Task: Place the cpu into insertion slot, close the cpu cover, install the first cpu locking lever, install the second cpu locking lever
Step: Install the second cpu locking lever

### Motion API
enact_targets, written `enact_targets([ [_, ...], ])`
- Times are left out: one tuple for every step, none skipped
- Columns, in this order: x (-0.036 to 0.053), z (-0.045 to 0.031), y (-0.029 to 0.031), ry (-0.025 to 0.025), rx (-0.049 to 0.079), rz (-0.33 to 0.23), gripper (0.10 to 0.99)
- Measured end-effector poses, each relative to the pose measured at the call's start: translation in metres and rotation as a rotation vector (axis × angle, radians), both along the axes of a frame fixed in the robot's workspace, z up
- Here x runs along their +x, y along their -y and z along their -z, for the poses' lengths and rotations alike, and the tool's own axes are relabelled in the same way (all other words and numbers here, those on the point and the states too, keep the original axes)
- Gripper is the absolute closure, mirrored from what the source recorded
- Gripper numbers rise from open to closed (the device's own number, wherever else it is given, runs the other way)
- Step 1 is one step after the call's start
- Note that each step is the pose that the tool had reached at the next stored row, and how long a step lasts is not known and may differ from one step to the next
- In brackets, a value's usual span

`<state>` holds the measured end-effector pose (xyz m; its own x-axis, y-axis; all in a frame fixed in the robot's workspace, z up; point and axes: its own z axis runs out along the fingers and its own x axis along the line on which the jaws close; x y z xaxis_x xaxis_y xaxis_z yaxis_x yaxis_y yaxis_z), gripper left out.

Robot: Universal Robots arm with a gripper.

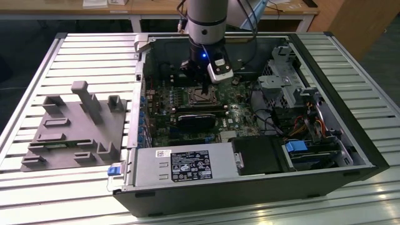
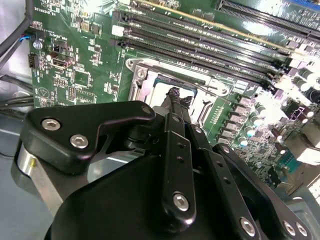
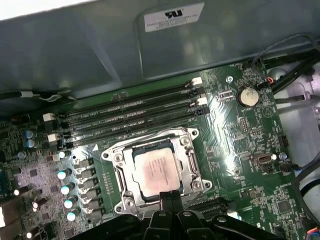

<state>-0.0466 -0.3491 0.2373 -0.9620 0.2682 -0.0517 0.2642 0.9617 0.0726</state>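
Cpu (image 3: 156,171) lies in the insertion slot (image 3: 120,187), mid-motherboard (image 3: 235,150), framed by the cpu cover (image 3: 191,165); the gripper (image 3: 167,196), fingertips seemingly pinched together, hovers over its edge.

Your exterior view looks down from above and in front at the open computer case (image 1: 250,117) lying on the slatted desk (image 1: 81,51), taking in the whole chassis from a distance. Both wrist views sit close above the motherboard (image 3: 235,150), looking steeply down past the tool (image 2: 175,95). All three share the insertion slot (image 3: 155,172) and memory slots (image 3: 130,112).
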Motion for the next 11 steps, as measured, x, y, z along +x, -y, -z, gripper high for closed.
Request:
enact_targets([
  [-0.0001,0.0,0.0007,0.0,0.0,0.0,0.984],
  [-0.0001,0.0,0.0015,0.0,0.001,0.0,0.984],
  [-0.0002,0.0,0.0022,0.0,0.001,0.0,0.984],
  [-0.0004,0.0,0.0029,0.0,0.001,0.0,0.984],
  [-0.0005,0.0,0.0038,0.0001,0.001,0.0,0.984],
  [-0.0006,0.0,0.0048,0.0,0.001,0.0,0.984],
  [-0.0008,0.0,0.006,0.0002,0.002,0.0,0.984],
  [-0.001,0.0,0.0072,0.0003,0.002,0.0,0.984],
  [-0.0013,0.0,0.0084,0.0003,0.002,0.0,0.984],
  [-0.0015,0.0,0.0093,0.0004,0.003,0.0,0.984],
  [-0.0019,0.0,0.0101,0.0005,0.003,0.0,0.984],
])
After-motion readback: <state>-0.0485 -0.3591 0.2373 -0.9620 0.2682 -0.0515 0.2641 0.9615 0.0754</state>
